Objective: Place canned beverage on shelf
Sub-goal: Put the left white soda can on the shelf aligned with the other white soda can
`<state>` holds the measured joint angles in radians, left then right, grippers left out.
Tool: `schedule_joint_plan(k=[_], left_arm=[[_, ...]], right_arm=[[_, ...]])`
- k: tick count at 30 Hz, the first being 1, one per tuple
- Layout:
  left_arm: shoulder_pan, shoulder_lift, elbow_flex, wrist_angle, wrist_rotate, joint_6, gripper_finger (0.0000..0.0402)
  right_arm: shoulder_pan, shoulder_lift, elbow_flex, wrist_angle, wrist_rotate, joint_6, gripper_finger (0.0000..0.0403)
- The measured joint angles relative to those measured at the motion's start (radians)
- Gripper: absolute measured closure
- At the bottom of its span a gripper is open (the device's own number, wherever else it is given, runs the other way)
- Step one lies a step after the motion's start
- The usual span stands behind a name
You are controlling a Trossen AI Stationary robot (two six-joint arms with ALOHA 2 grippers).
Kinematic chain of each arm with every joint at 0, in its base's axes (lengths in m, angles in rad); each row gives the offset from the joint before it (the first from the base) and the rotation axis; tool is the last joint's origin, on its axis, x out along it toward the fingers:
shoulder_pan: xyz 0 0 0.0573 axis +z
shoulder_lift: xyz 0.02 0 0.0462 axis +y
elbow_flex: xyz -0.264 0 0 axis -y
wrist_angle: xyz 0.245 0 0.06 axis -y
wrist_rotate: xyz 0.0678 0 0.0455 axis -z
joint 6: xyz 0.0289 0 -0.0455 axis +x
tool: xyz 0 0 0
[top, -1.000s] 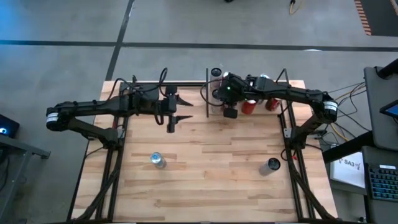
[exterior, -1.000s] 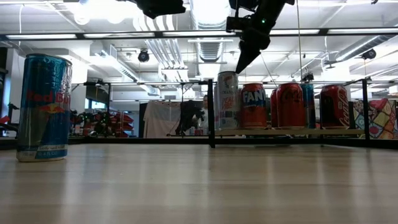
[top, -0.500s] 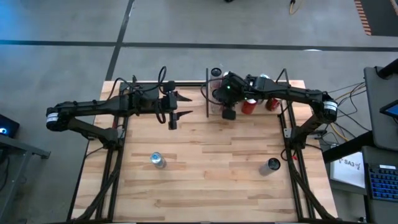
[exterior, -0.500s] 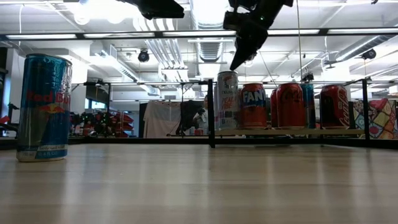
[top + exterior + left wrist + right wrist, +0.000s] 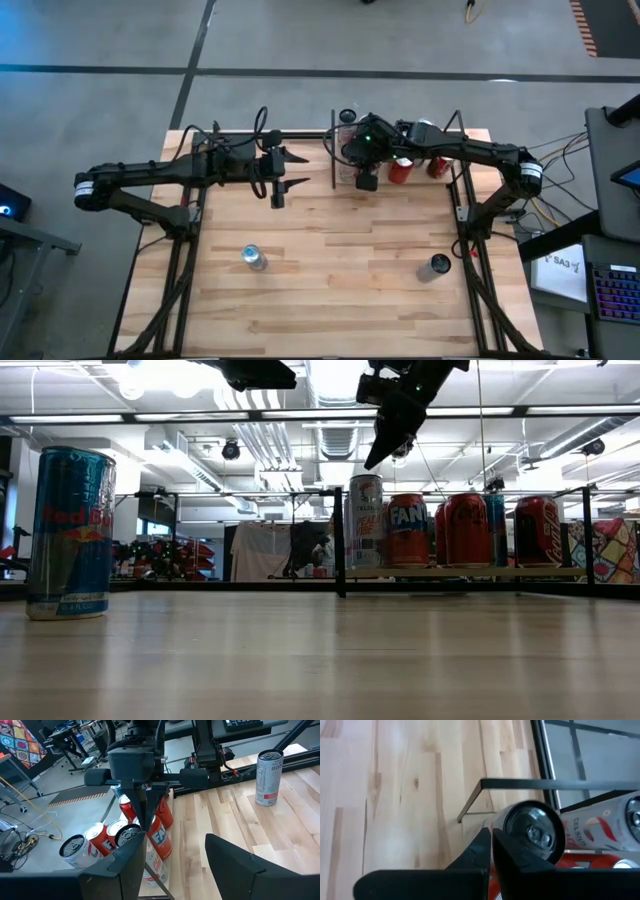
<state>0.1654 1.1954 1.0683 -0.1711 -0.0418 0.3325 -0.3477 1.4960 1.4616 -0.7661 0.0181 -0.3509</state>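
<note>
The shelf (image 5: 334, 160), a light board with black rods, stands at the table's far right and carries several upright cans: a silver one (image 5: 365, 520), an orange one (image 5: 407, 528) and red ones (image 5: 465, 528). My right gripper (image 5: 372, 460) hangs shut just above the silver can (image 5: 535, 832), its fingers slanting down toward the left, and holds nothing. My left gripper (image 5: 298, 172) hovers open and empty, high over the table left of the shelf. A blue canned beverage (image 5: 253, 257) stands on the tabletop at the near left. A silver canned beverage (image 5: 437, 265) stands at the near right.
The shelf's black corner post (image 5: 339, 540) and top rod (image 5: 545, 784) run close beside the silver can. The wooden tabletop (image 5: 340, 250) lies bare between the two loose cans. Black frame legs (image 5: 180, 270) rise along both table sides.
My right gripper, still shut, has swung its fingertips a little toward the table's left above the silver can on the shelf. The cans have stayed where they were.
</note>
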Motion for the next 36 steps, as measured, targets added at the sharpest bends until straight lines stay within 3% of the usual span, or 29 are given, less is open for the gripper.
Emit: schedule_joint_plan(k=[26,36], left_arm=[[0.0,0.0,0.0,0.007,0.0,0.0,0.0212],[0.0,0.0,0.0,0.007,0.0,-0.001,0.0212]], right_arm=[[-0.002,0.05,-0.01,-0.011,-0.015,0.0,0.0394],[-0.009,0.064,-0.01,0.054,0.072,-0.043,0.0394]])
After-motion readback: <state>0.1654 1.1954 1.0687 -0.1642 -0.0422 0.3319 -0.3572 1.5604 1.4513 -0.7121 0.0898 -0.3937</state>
